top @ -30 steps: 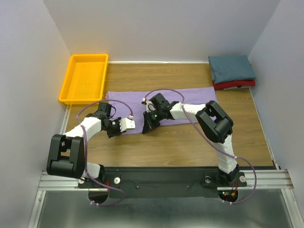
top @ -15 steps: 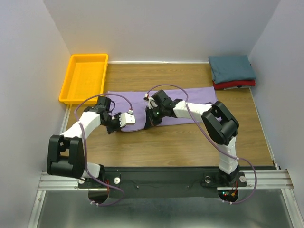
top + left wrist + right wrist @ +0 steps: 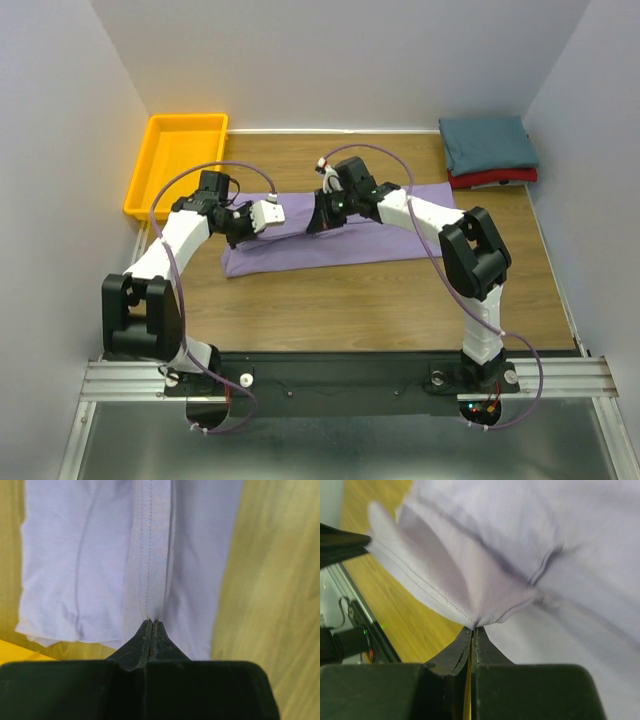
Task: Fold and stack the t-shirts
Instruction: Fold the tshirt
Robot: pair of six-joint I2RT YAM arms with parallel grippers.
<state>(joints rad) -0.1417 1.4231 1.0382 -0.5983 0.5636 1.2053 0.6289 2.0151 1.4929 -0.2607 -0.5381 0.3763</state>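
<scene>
The lavender t-shirt (image 3: 330, 245) lay on the tabletop (image 3: 350, 310) just beside the yellow tray (image 3: 150, 212), its long axis running away from the tray. The left fingers (image 3: 142, 645), nearer the tray, and the right fingers (image 3: 457, 655), farther off, each pinched shut on its raised hem.

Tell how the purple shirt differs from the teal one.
The purple shirt lies stretched out long; the teal shirt is folded compactly. The left gripper and right gripper pinch the purple shirt; neither touches the teal shirt. The purple shirt lies on the table; the teal shirt tops a red shirt. Both are plain.
</scene>
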